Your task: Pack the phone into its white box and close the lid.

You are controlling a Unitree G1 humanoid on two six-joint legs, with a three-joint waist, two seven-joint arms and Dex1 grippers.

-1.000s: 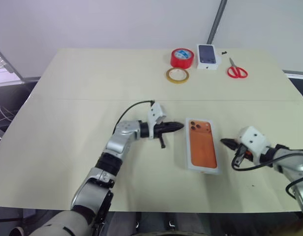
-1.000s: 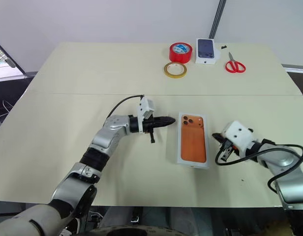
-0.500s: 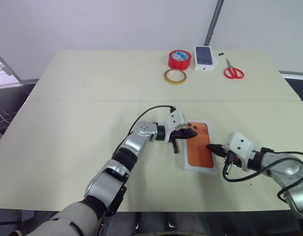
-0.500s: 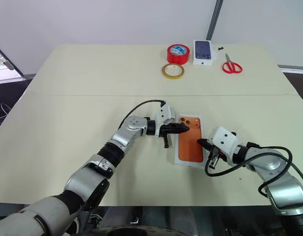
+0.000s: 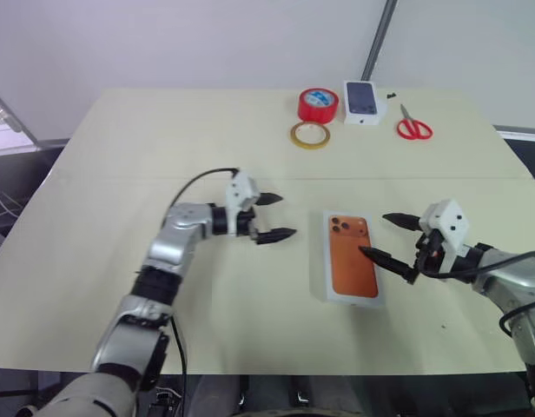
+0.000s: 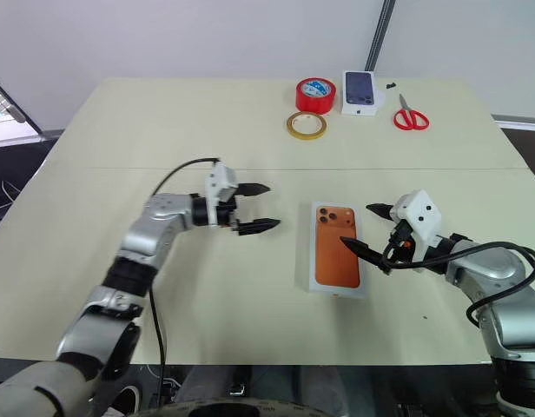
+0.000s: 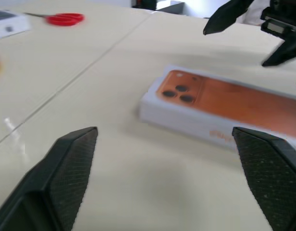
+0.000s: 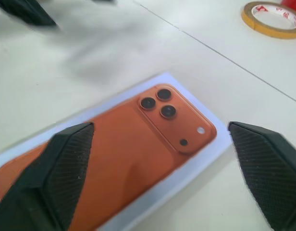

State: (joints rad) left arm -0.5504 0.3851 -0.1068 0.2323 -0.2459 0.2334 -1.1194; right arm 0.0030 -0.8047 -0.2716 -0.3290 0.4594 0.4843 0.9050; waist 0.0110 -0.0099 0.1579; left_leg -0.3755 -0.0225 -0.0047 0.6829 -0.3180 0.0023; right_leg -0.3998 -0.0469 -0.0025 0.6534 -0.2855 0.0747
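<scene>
**Phone box sitting closed, both grippers wide open**

We're seeing the closed white box lying mid-table, an orange phone pictured on its lid. Our left gripper and right gripper are flanking it, fingers spread wide, gripping nothing.

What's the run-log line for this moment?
phone: in white box | lid: on | left gripper: open, beside box | right gripper: open, over box

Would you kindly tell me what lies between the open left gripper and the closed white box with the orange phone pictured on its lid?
Nothing: in the left eye view, only bare beige tabletop separates the left gripper from the closed white box with the orange phone pictured on its lid.
</scene>
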